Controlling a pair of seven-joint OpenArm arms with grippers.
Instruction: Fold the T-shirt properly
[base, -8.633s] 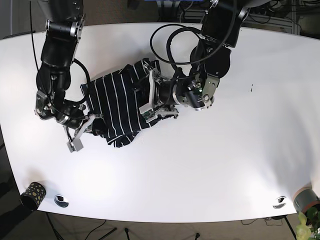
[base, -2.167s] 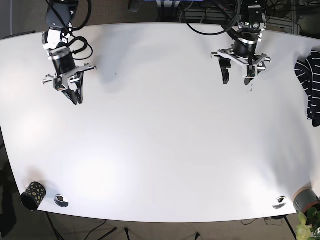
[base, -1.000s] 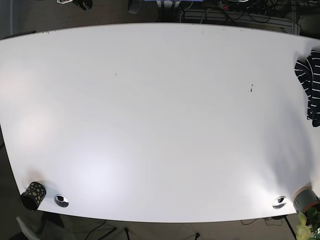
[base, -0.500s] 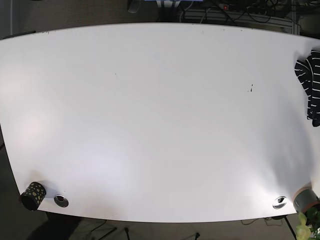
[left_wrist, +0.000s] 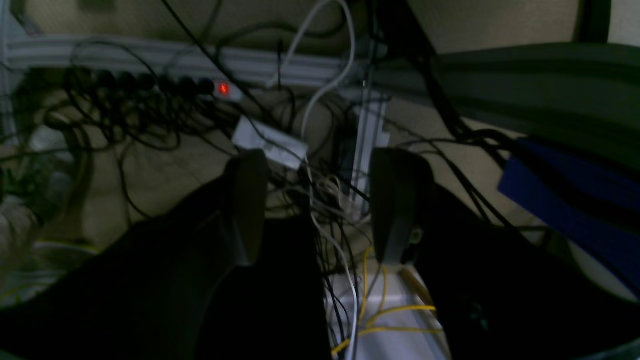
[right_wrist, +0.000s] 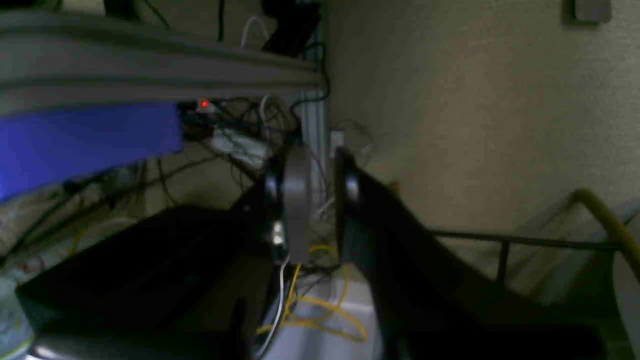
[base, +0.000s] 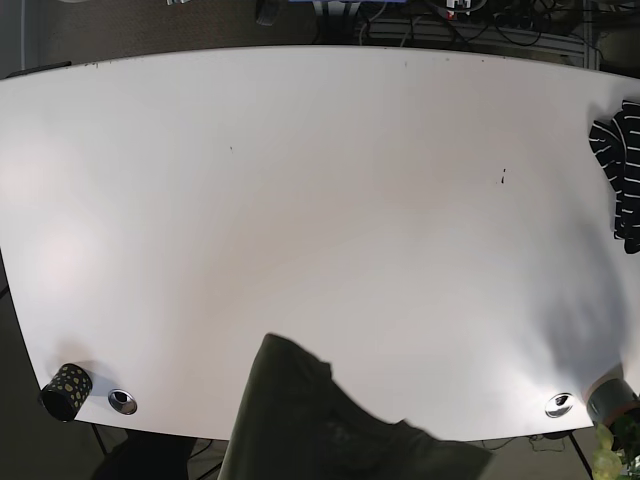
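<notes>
A dark olive cloth (base: 320, 420) lies over the front edge of the white table (base: 320, 200), near the middle. A black T-shirt with white stripes (base: 622, 170) lies bunched at the table's right edge. Only the gripper tips show at the top edge of the base view. The left gripper (left_wrist: 320, 205) is open and empty, pointing at cables and a power strip behind the table. The right gripper (right_wrist: 322, 200) is empty, its fingers (right_wrist: 295, 200) a little apart, pointing at the floor and a wall.
A black speckled cup (base: 65, 390) stands at the front left corner beside a metal grommet (base: 123, 401). Another grommet (base: 559, 404) and a grey pot (base: 612, 398) are at the front right. Tangled cables (left_wrist: 310, 125) hang behind the table.
The dark olive cloth has come onto the front edge of the table; half a second ago it was not there. The striped shirt has moved to the table's right edge.
</notes>
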